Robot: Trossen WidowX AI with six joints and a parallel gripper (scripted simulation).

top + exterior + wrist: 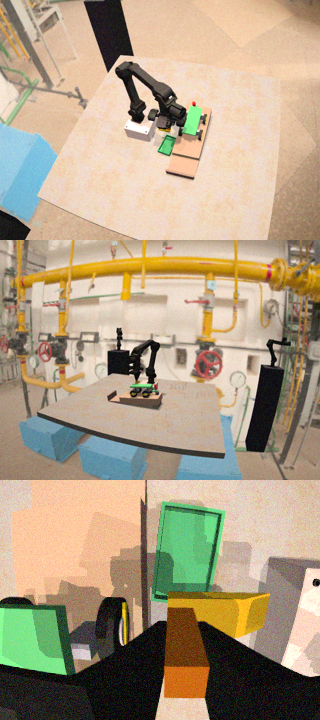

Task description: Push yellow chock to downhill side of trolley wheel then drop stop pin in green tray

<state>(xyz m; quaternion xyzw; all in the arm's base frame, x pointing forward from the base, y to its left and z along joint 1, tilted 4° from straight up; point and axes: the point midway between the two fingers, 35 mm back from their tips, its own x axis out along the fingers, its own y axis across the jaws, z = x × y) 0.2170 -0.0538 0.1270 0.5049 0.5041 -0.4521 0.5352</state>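
My gripper [164,127] [136,380] [181,629] is shut on the orange handle of the yellow chock [164,130] [137,382] [220,612]. It holds the chock in the air beside the ramp [187,149] [139,401] [60,540], on the robot's side. The chock's black base cannot be made out. The green trolley [192,120] [141,385] [30,640] stands on the upper part of the ramp. The red-headed stop pin [193,103] [155,386] stands at its uphill end. The green tray [167,145] [189,540] lies beside the ramp and looks empty.
The white arm base [139,131] [301,605] is on the other side of the held chock from the ramp. A lower wooden section [182,167] with a raised end lies at the ramp's downhill end. The arm's wrist is close beside the trolley's robot-side wheels.
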